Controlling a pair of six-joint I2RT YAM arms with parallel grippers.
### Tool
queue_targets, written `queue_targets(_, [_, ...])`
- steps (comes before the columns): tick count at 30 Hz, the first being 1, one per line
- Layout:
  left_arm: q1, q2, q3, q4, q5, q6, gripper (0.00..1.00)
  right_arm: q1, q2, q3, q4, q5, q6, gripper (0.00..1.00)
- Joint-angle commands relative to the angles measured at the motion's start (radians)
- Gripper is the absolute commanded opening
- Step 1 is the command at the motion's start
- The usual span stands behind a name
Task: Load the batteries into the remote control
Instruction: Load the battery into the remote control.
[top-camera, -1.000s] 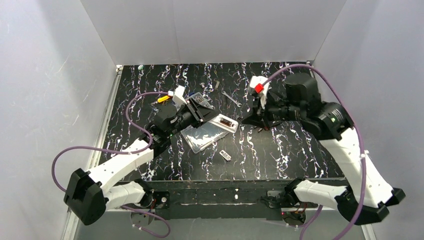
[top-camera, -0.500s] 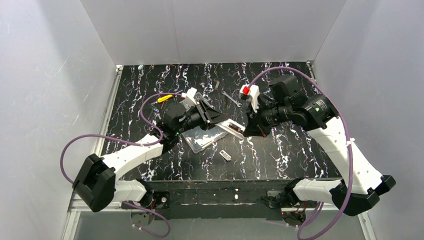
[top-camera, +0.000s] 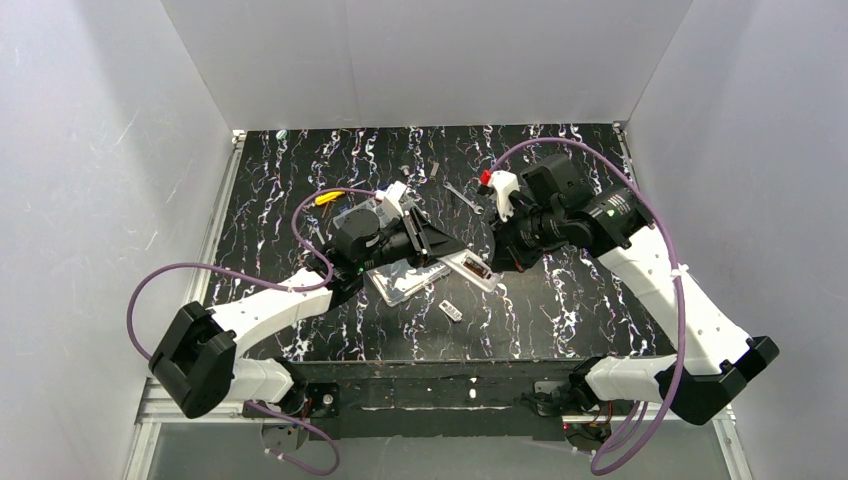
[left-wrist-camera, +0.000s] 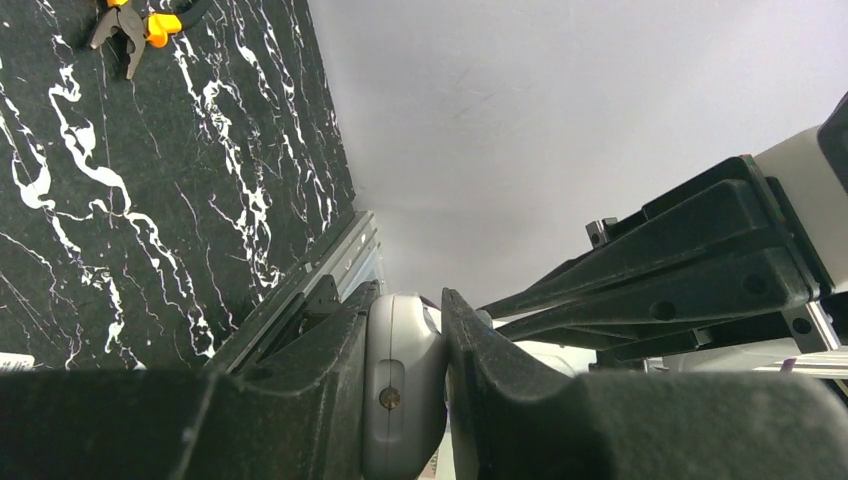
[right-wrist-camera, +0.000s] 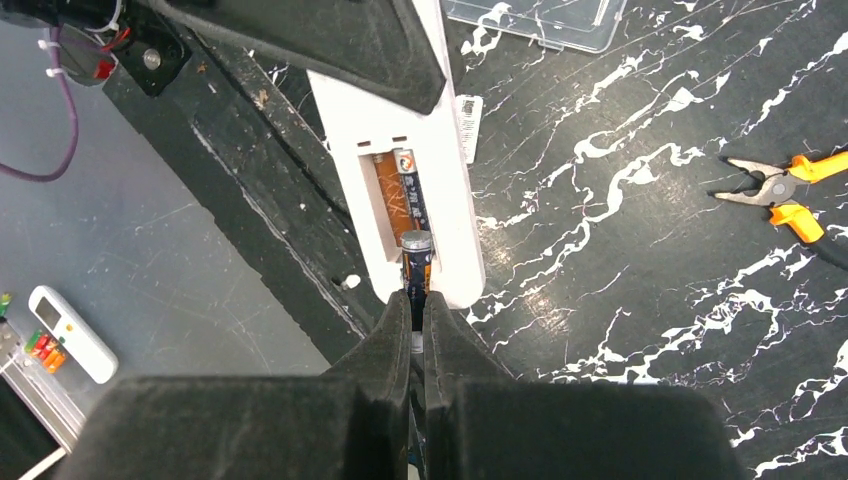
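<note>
The remote control (right-wrist-camera: 455, 240) hangs in the air over the table (top-camera: 560, 300), between the two arms, with its open compartment (right-wrist-camera: 390, 215) facing the right wrist camera. The left gripper (left-wrist-camera: 404, 350) has its jaws clamped on one end of it, so the rest of the white body sticks out unsupported. At the free end the right gripper (right-wrist-camera: 416, 300), jaws nearly together, pinches a battery (right-wrist-camera: 416, 252) by its rear and points it into the compartment. A dark cell-like strip lies in line ahead of it and a brownish strip lies beside; I cannot tell which bay is already filled.

The risks, as I judge them:
- **Slipping remote:** the push runs along a body gripped only at its far end, so the remote may pivot or slip in the left jaws.
- **Lost battery:** the battery seems to meet the compartment's edge at a slant. If it catches there it can lever out of the thin pinch, and a contact spring may throw it back.
- **Rolling cell:** a dropped cell would land on the table near the clear box (top-camera: 405, 282) and roll.
- **Polarity:** the markings are too small to check
</note>
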Motion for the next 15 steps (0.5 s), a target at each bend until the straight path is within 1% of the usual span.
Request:
queue_targets(1, [-0.013, -0.002, 0.028, 0.071, 0.021, 0.001, 0.00, 0.008, -0.003, -0.003, 0.051, 0.032, 0.032, 0.01])
queue_targets(5, [-0.023, 0.020, 0.029, 0.094, 0.014, -0.008, 0.00, 0.019, 0.001, -0.007, 0.068, 0.035, 0.037, 0.01])
queue_targets(15, [-0.031, 0.044, 0.050, 0.116, 0.033, -0.022, 0.00, 0.058, 0.027, -0.022, 0.049, 0.027, 0.001, 0.02])
